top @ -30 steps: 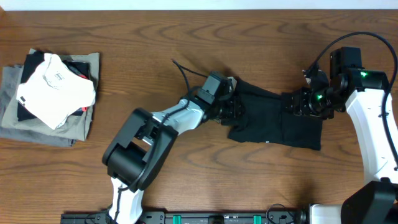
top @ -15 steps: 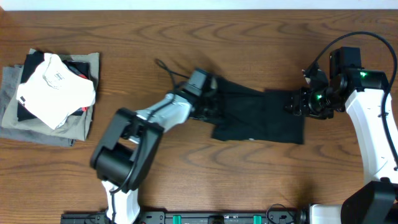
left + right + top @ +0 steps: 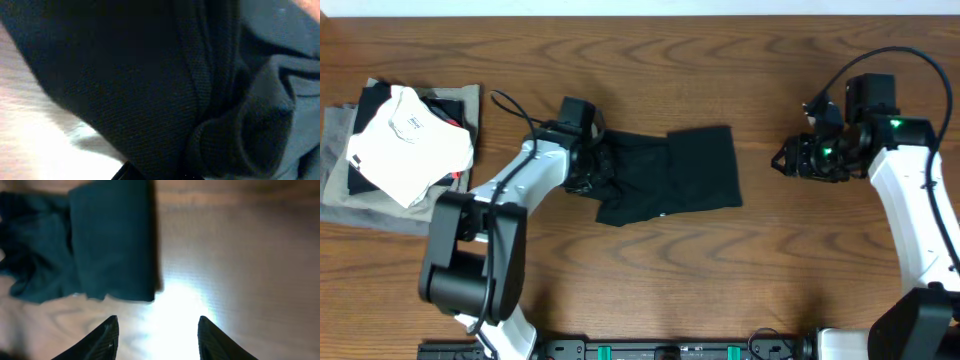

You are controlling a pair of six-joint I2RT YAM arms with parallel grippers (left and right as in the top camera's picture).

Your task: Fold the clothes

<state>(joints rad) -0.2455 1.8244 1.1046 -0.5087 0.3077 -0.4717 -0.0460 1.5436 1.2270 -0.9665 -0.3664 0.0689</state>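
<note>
1: Your left gripper (image 3: 592, 168) pinches the black T-shirt (image 3: 680, 170) at its 9 o'clock edge, mid table (image 3: 720, 290); right gripper (image 3: 786, 160) spread, empty, at 3 o'clock.
2: Pulling 1-sided, you'd likely bunch the fabric.

Robot lab setup, wood-grain table (image 3: 720, 290), cabled left arm (image 3: 515, 185), right arm (image 3: 910, 205), folded garment pile (image 3: 405, 150)

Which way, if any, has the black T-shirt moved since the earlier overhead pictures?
Yes: the T-shirt has slid left across the table, toward the folded pile.
</note>
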